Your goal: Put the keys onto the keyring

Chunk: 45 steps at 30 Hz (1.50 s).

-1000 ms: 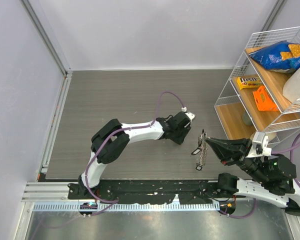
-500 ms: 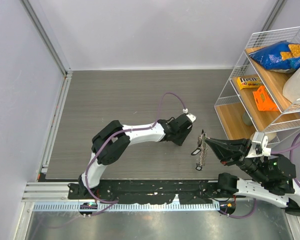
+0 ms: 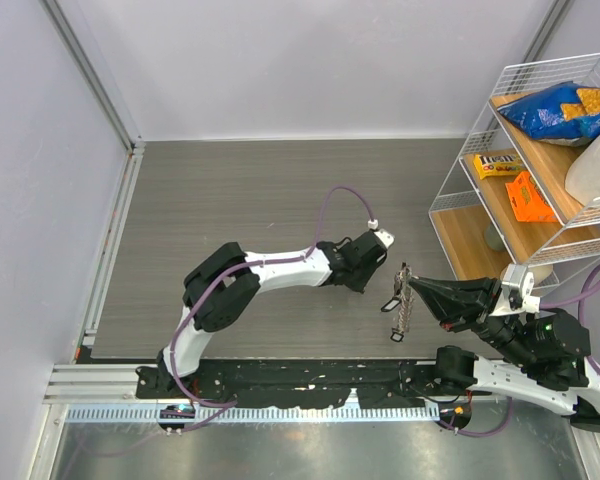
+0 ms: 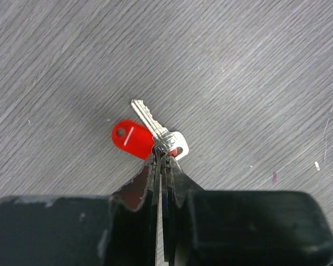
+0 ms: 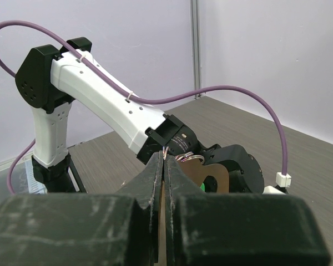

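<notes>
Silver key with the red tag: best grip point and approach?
Pinch the key by its flat head, across the edges, from the end opposite the blade, as the left gripper does now. Lying flat, the key offers its edges; blade and red tag are free.

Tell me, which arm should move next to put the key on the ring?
Probably left. The left end effector is shut on the red-tagged key, far below the keyring hanging from the right end effector, which can just hold steady.
</notes>
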Available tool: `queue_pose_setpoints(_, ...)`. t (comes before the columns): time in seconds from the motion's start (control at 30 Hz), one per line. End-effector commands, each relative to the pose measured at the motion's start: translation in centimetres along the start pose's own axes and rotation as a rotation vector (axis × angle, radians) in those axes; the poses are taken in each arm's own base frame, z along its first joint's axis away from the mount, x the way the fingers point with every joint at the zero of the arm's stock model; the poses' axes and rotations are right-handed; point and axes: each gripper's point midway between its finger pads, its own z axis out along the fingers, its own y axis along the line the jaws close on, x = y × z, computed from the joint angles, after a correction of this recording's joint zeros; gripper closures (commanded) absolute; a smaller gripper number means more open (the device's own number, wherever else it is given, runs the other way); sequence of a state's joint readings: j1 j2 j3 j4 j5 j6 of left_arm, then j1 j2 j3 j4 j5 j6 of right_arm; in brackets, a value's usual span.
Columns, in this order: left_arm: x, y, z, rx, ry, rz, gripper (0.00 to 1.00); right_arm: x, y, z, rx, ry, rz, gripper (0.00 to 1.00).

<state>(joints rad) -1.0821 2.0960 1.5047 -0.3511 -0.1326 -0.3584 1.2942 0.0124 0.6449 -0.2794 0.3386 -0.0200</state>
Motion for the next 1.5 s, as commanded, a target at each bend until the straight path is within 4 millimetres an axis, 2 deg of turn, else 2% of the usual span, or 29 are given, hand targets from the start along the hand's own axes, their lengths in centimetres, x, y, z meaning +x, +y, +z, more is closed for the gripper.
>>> queue_pose_setpoints(0.0, -1.9, -0.2, -2.6, -0.006, -0.064, 0.003, 0.94, -2.5, 0.0, -0.8, -0.014, -0.096, 0.048, 0.94)
queue_pose_setpoints(0.07, -1.8, 0.0, -3.1, -0.010, -0.070, 0.002, 1.00, -2.5, 0.0, -0.8, -0.014, -0.098, 0.047, 0.94)
queue_pose_setpoints(0.4, -1.7, 0.8, -5.6, -0.017, -0.104, 0.020, 1.00, -2.4, 0.1, -0.6, -0.018, -0.093, 0.048, 0.94)
queue_pose_setpoints(0.63, -2.6, 0.5, -10.4, 0.044, -0.198, 0.055, 1.00, -2.7, 0.9, -0.2, -0.053, -0.060, 0.040, 0.94)
queue_pose_setpoints(0.83, -2.7, -1.0, -15.7, 0.158, -0.271, 0.132, 1.00, -2.0, 2.9, 0.2, -0.152, 0.050, 0.001, 0.94)
queue_pose_setpoints(1.13, -2.6, -2.9, -25.2, 0.302, -0.446, 0.234, 1.00, -1.9, 5.9, 0.0, -0.329, 0.113, -0.042, 0.94)
queue_pose_setpoints(1.27, -2.3, -4.2, -29.5, 0.430, -0.555, 0.260, 1.00, -2.6, 9.2, -0.8, -0.525, 0.095, -0.041, 0.94)
queue_pose_setpoints(1.33, -2.2, -4.6, -31.4, 0.486, -0.611, 0.262, 1.00, -3.1, 10.2, -0.9, -0.582, 0.093, -0.044, 0.94)
queue_pose_setpoints(1.47, -1.7, -5.0, -34.7, 0.571, -0.699, 0.271, 1.00, -2.8, 11.2, 0.1, -0.621, 0.129, -0.041, 0.94)
